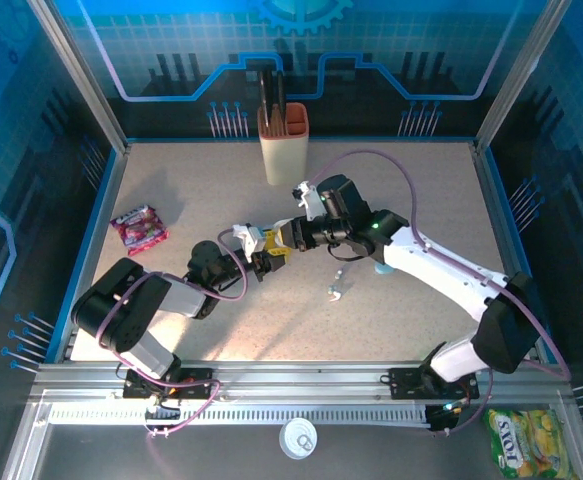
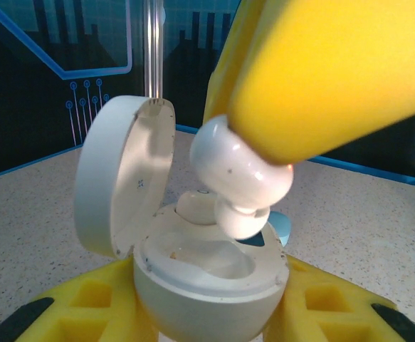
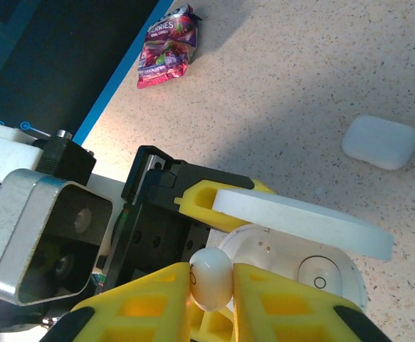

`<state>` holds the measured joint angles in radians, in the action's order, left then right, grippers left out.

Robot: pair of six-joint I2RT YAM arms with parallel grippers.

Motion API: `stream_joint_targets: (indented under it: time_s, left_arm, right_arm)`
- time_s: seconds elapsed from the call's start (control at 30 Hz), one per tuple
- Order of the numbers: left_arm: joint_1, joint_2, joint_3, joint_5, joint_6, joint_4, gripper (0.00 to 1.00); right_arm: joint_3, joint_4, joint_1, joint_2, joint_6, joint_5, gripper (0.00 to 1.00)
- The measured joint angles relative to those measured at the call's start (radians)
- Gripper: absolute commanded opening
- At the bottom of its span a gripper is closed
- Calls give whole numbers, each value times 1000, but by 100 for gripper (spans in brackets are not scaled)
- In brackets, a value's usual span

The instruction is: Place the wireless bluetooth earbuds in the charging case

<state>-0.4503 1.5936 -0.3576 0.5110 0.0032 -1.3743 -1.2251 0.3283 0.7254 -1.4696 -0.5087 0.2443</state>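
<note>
earbud: white and rounded, pinched between the two yellow fingertips of the right gripper, whose jaws stand narrow around it. it hangs directly over the open bowl of the charging case. whether it touches the rim cannot be told.

second earbud: seated in the case pocket just behind the held one.

case body: clamped between the yellow pads of the left gripper, jaws narrow on its sides. the lid is hinged up, near upright, to the side of the right fingertips.

surface: speckled beige table, walled by blue printed panels in a metal frame.

loose earbud piece: on the table beneath the right forearm, apart from both grippers.

pale rounded case: closed, on the table ahead of the right fingertips, apart from them.

snack pouch: flat on the table, well beyond the left gripper.

knife block: upright near the far wall, well apart from both grippers.
</note>
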Motion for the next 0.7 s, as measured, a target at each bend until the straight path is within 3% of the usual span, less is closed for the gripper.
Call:
stream_joint_targets:
  time_s: [0.7]
  left_arm:
    - [-12, 0, 0, -29, 0, 2, 33]
  right_arm:
    - [47, -51, -1, -14, -34, 4, 20]
